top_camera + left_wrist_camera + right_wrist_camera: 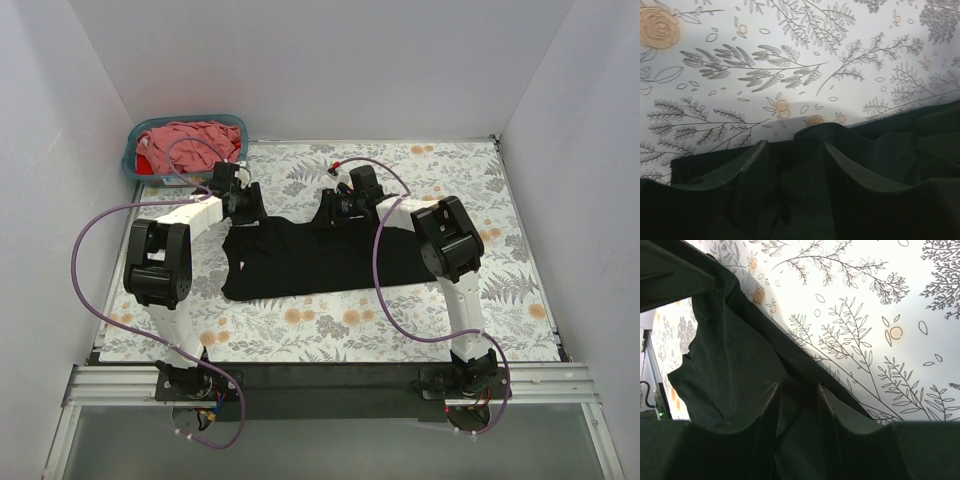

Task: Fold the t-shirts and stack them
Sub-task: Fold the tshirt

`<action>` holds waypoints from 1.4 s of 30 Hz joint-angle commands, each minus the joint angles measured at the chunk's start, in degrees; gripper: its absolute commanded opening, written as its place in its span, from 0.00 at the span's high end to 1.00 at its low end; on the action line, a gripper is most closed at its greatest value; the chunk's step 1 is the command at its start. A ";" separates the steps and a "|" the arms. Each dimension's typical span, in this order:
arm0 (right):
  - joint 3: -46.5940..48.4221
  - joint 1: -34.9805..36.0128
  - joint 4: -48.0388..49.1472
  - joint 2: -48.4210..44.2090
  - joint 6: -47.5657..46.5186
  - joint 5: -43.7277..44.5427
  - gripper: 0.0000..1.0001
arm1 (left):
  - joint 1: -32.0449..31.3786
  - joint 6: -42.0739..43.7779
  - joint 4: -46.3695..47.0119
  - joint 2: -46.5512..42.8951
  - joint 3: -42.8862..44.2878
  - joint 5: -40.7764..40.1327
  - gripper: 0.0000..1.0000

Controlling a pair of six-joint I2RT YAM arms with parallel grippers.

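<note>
- Open grippers are seen at two points on the black t-shirt, which is spread across mid-frame of the top view on the floral table.
- Left gripper is placed at the shirt's upper-left corner. In the left wrist view its fingers are open around a raised fold of black cloth.
- Right gripper is placed on the shirt's upper edge, right of centre. Its fingers are likewise open at black cloth.
- Pink t-shirt is heaped in the teal basket at upper left, well apart from the black one.
- Red t-shirt is seen at the pink one's left side.
</note>
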 commanded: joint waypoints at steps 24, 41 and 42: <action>2.68 -0.21 0.70 3.46 4.46 -3.85 0.74 | 0.22 1.96 2.25 1.09 0.76 6.10 1.00; 3.38 -0.03 1.40 3.64 5.43 -4.38 0.76 | 0.22 1.79 2.16 0.38 -0.03 5.22 1.00; 3.38 -0.04 1.40 3.72 5.43 -4.38 0.76 | 0.22 1.70 2.24 0.38 -0.03 5.31 1.00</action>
